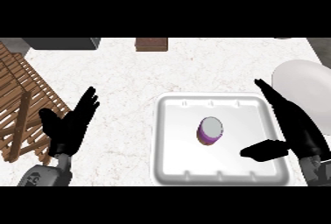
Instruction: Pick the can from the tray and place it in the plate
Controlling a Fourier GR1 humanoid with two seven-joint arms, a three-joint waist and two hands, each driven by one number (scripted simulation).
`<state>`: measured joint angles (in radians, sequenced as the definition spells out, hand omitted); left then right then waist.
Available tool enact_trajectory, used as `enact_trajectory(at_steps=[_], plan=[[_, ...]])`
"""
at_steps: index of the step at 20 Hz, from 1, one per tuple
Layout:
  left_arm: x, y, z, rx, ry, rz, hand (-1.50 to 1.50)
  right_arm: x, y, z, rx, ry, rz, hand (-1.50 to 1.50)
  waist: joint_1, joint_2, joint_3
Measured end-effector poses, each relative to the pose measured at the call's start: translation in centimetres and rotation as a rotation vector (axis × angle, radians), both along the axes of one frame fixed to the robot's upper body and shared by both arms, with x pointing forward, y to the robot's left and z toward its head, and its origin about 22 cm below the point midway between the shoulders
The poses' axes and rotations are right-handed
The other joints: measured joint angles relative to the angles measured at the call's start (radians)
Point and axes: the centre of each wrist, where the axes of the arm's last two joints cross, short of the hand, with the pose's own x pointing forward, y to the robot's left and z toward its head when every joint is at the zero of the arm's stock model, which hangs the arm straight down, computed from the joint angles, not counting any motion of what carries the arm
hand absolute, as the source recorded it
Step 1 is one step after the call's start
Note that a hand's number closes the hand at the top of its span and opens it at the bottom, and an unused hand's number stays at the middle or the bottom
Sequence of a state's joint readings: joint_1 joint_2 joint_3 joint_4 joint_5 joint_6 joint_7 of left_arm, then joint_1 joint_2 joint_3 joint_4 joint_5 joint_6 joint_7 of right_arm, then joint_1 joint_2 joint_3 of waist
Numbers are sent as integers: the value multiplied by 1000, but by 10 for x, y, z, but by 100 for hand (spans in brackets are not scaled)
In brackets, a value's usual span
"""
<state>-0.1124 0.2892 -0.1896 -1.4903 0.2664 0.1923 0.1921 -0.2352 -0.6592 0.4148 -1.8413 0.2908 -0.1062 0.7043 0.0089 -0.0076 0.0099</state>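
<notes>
can point(210, 130) mid tray point(169, 144), standing, tilted | my right hand point(294, 127) nearer, can lies to its left, fingers apart, holding nothing | left hand point(71, 120) resting open | plate point(304, 85) far right

No text, label, brand, number or sign can be read anywhere in the head view, neither on the can point(210, 130) mid-frame nor on the tray point(174, 170) around it.

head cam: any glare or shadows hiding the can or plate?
Head view: no glare on the can, purple side readable against the white tray; only soft shading inside the tray walls; the plate is evenly lit but cut by the right edge, with the right hand overlapping it.
</notes>
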Motion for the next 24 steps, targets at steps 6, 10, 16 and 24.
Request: enact_trajectory(at_steps=[6, 10, 16, 24], plan=[[-21, -6, -40, -24, 129, 13, 0, -6, 48, -7, -4, 91, 0, -150, -2, 6, -8], [-24, -5, -42, -34, 127, 12, 0, -2, 74, -15, 0, 107, 6, -150, -4, 5, -8], [-25, -4, -39, -39, 140, 12, 0, 0, 89, -25, -60, 116, -14, -150, -6, 5, -8], [-29, -1, -40, -38, 143, 15, 0, 9, 95, -39, -130, 149, -50, -150, -6, 5, -8]])
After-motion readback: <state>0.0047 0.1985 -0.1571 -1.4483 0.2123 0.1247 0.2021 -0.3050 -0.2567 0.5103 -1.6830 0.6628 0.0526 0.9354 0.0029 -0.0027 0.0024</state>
